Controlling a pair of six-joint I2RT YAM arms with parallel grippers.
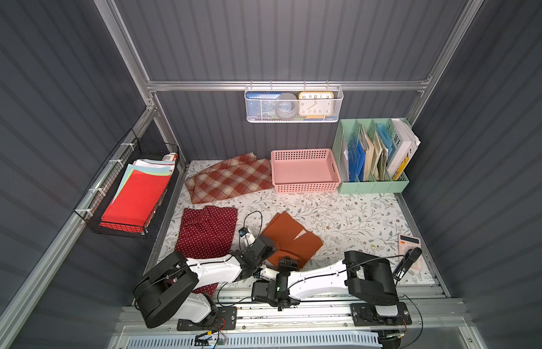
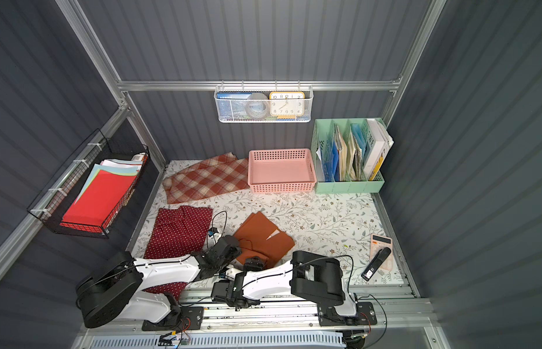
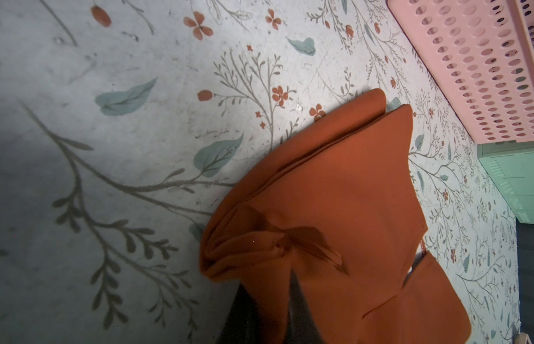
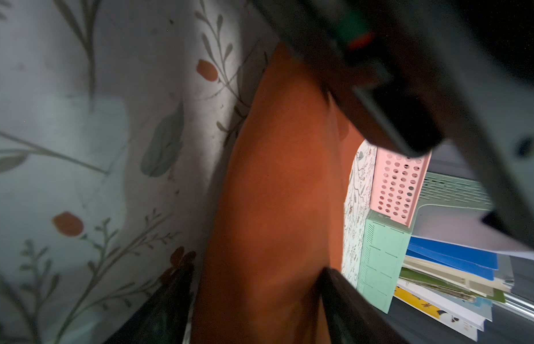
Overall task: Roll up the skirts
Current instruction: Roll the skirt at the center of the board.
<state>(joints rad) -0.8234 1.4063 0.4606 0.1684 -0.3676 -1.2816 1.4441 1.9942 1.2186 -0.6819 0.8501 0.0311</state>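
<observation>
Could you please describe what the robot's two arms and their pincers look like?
Both the left arm and right arm have white link shells, bulky black joint housings and thin black cables clipped along them. The left pincer and right pincer are black. A small green light glows near the right arm's wrist.

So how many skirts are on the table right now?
3. The plaid skirt lies at the back beside the pink basket; the polka-dot skirt at the left; the rust-orange skirt front centre. No others seem hidden.
</observation>
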